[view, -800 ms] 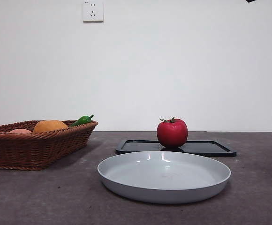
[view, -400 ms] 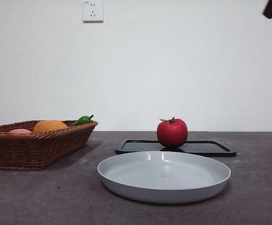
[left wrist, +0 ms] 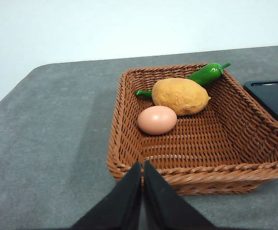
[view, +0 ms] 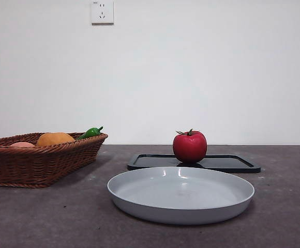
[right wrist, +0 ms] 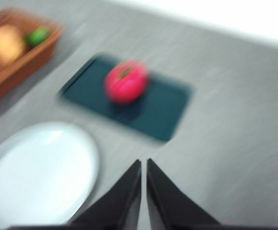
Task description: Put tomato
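Presently the tomato (view: 190, 147) stands upright on the black tray (view: 233, 163), near that tray's middle, its dark calyx and stem uppermost. Seen from the front, the tray lies flat on the grey table (view: 284, 206) directly behind the white plate (view: 139, 206); the plate holds nothing, and the tomato sits at roughly its 12 o'clock. The wicker basket (view: 36, 165) lies at about 9 o'clock from the tomato, well apart from it.

Left gripper (left wrist: 142, 165): jaws pressed together, holding nothing, positioned above the table just outside the basket's near rim. Basket contents as seen from the left wrist: a pale egg (left wrist: 157, 120), a rough yellow-brown round item (left wrist: 180, 95) touching the egg, and a green pepper (left wrist: 205, 74) lying behind it against the far wall. A corner of the tray shows beside the basket.

Right gripper (right wrist: 144, 164): jaws together, holding nothing, suspended above bare table with the plate to one side. The right wrist picture is blurred; it nonetheless shows the tomato on the tray, well clear of the jaw tips.

Neither gripper appears in the front view. A wall socket (view: 102, 11) is mounted high on the wall.
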